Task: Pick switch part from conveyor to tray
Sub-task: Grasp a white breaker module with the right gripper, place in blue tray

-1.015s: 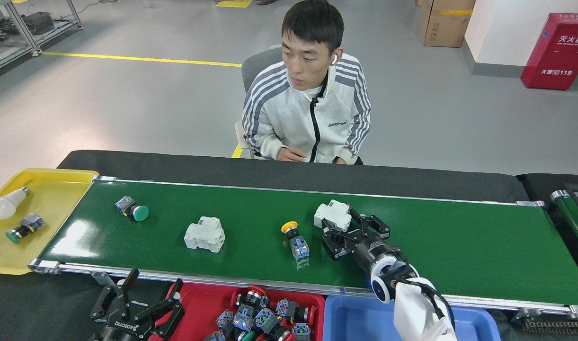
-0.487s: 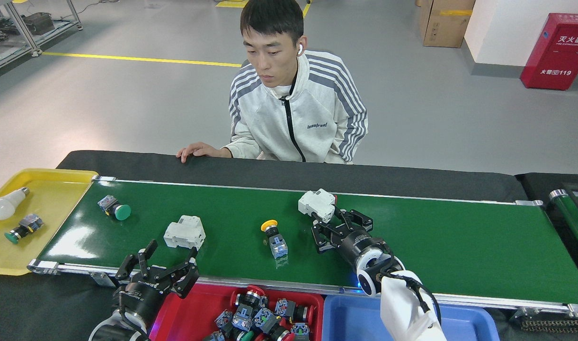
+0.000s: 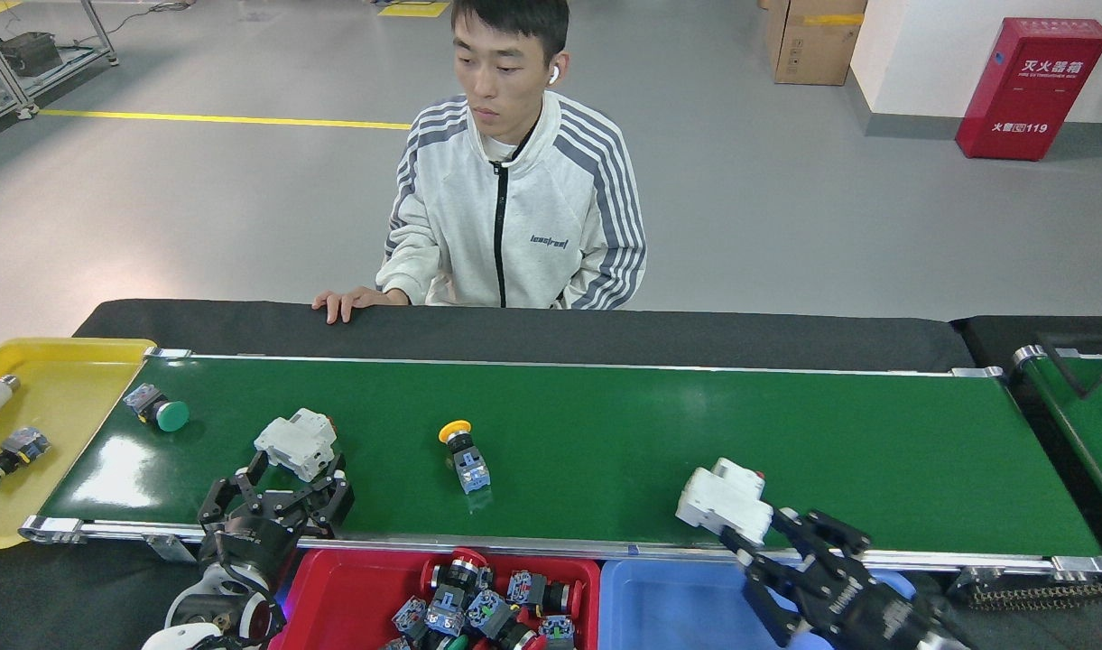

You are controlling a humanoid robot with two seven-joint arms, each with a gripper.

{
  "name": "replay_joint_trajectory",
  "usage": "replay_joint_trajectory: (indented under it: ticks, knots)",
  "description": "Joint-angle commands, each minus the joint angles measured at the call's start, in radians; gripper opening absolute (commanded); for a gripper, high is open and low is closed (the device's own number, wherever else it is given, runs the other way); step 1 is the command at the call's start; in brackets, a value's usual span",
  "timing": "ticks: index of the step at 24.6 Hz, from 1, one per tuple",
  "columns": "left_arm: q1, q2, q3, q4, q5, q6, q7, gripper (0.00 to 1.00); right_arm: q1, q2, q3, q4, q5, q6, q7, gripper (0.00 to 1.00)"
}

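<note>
The conveyor [image 3: 605,433] is the wide dark-green belt with a silver frame. Four switch parts show on or over it. A green-capped button [image 3: 158,412] lies at the far left and a yellow-capped button [image 3: 461,452] lies mid-belt. One white breaker block [image 3: 296,441] lies left of centre. My left gripper [image 3: 289,474] stands open just in front of it. Another white breaker block [image 3: 724,496] is at the belt's near edge with my right gripper [image 3: 760,534] shut on it. Below it is the blue tray [image 3: 677,600].
A red tray [image 3: 352,587] with several button switches sits beside the blue one. A yellow tray [image 3: 72,397] at the belt's left end holds a bulb and a switch. A person sits behind the belt, one hand [image 3: 343,302] on the black table. A second green belt [image 3: 1078,411] is at right.
My right gripper took hold of the white block and drew it back and right to the belt's near edge. My left gripper reached up to the other white block. The loose parts drifted left.
</note>
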Motion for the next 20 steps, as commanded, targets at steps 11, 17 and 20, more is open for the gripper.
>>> replay_joint_trajectory:
  ticks: [11,17,20]
  knots:
    - [-0.056,0.003,0.002,0.070,0.008,0.092,0.048,0.13,0.015,0.058,-0.164,-0.050,-0.078,-0.017,0.020,1.00]
    - [-0.034,0.003,-0.004,0.027,0.005,0.070,0.057,0.10,0.002,0.162,-0.191,-0.086,-0.036,0.032,0.030,0.97]
    - [0.013,-0.006,-0.004,-0.108,0.007,-0.019,0.055,0.09,-0.008,0.214,-0.177,-0.096,0.077,0.342,0.017,0.97]
